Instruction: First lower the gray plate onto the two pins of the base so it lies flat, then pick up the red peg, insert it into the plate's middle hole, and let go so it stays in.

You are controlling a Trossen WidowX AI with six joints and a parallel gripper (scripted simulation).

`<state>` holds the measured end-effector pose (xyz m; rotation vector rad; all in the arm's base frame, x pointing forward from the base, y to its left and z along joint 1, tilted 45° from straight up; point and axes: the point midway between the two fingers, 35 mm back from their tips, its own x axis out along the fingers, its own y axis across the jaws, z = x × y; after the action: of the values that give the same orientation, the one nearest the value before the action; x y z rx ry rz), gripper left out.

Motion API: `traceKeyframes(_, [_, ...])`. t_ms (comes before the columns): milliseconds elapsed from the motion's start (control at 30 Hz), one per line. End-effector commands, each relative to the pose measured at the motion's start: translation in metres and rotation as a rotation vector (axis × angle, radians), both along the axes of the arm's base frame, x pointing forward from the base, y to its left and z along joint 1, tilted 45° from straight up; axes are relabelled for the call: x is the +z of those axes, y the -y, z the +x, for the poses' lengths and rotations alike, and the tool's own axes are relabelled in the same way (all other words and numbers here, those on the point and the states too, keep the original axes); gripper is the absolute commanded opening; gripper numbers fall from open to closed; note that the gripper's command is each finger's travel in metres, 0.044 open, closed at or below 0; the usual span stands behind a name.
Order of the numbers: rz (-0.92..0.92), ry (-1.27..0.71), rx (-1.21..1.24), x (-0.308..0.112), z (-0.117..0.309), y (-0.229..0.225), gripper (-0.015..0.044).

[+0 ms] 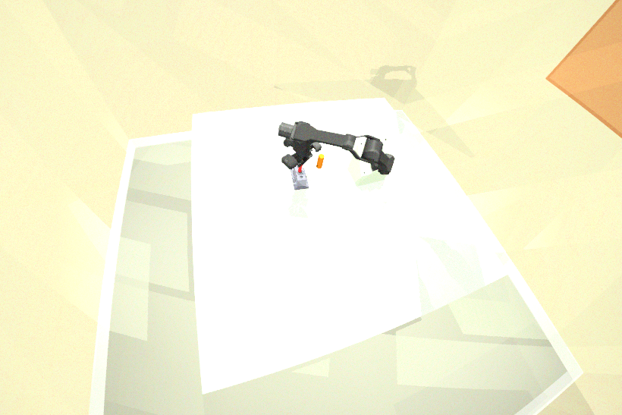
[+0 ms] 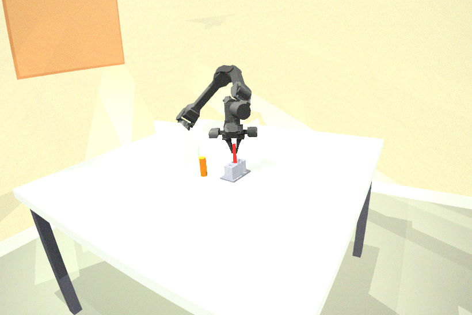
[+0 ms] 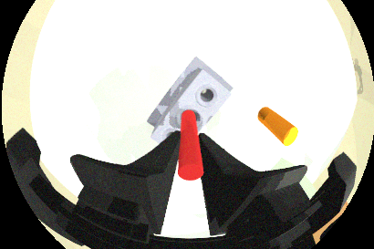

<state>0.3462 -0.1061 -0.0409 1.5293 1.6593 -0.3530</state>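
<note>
My gripper (image 1: pixel 300 165) (image 2: pixel 233 151) (image 3: pixel 191 139) is shut on the red peg (image 1: pixel 300 169) (image 2: pixel 234 158) (image 3: pixel 190 164) and holds it almost upright over the gray plate (image 1: pixel 301 180) (image 2: pixel 229 172) (image 3: pixel 189 101). The plate is a light gray block and looks flat on the thin, darker base (image 2: pixel 227 179) (image 3: pixel 196 62). The peg's lower end is at the mouth of the plate's middle hole. Most of the peg's length stands above the plate. Whether the tip is slightly inside the hole is hard to tell. One outer hole shows open in the wrist view; the other is partly hidden by a finger.
An orange cylinder with a yellow top (image 1: pixel 320 161) (image 2: pixel 202 166) (image 3: pixel 277 125) stands upright beside the base, on the side toward the arm's shoulder. All stand on the white table (image 1: pixel 281 275) (image 2: pixel 213 227) (image 3: pixel 137 36). A pale block stands under the arm's mount.
</note>
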Motion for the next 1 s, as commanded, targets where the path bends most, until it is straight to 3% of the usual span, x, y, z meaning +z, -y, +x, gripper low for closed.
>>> traceKeyframes(0, [0.0, 0.001, 0.001, 0.0002, 0.0002, 0.0, 0.0])
traceKeyframes(967, [0.0, 0.0, 0.001, -0.0002, -0.0011, -0.0023, 0.0])
